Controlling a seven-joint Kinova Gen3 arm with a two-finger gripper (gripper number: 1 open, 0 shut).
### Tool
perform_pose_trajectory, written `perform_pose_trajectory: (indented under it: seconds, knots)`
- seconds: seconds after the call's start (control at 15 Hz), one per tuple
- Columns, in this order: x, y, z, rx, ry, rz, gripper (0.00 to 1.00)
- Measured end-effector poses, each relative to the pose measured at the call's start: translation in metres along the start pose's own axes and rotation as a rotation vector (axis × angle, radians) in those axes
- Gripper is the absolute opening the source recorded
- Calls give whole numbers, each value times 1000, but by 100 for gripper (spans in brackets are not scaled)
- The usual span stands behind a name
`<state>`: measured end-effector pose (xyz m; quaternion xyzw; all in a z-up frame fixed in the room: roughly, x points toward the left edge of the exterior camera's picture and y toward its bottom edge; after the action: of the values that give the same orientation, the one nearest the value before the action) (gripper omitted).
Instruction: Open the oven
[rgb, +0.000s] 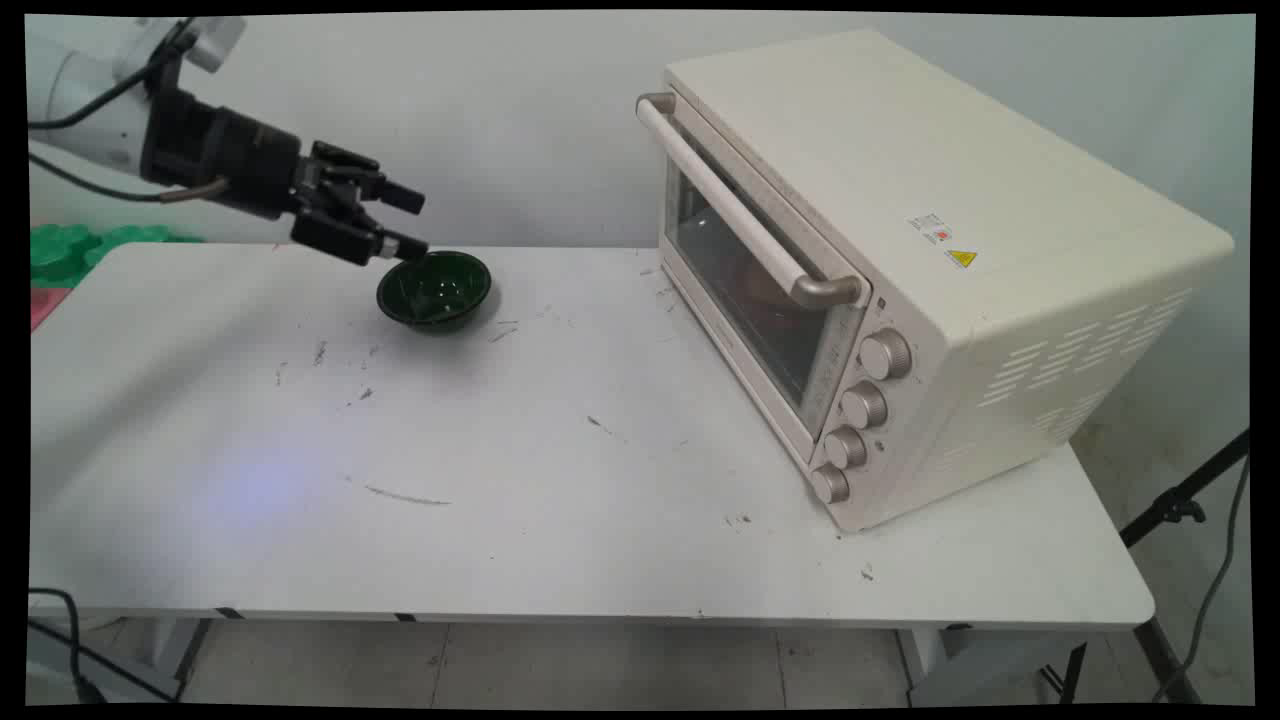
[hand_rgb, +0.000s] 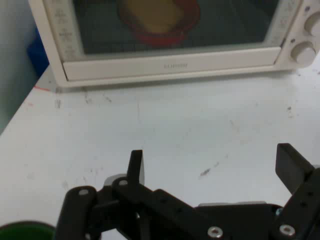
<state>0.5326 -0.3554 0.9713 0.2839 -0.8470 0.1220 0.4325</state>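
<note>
The pincer (rgb: 408, 222), its fingers spread wide and holding nothing, hovers near a dark green bowl (rgb: 435, 290) on the white surface (rgb: 560, 500), while well to the right stands a cream toaster oven (rgb: 900, 270), door shut, a red dish (hand_rgb: 160, 20) inside.

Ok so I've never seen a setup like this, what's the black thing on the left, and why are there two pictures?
That is a robot arm ending in a black two-finger claw. The wide picture comes from a fixed camera looking down across a white table. The other comes from a camera on the hand, looking along the claw toward a cream toaster oven, which has a red dish behind its glass door. The claw is open and holds nothing. Its lower finger is in the air and only overlaps, in the wide picture, the rim of a dark green bowl on the table.
</note>
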Motion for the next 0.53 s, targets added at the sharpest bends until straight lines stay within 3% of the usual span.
perform_pose_trajectory:
  seconds: [0.53]
  knots:
    - [79, 18, 50, 36, 19, 33, 100]
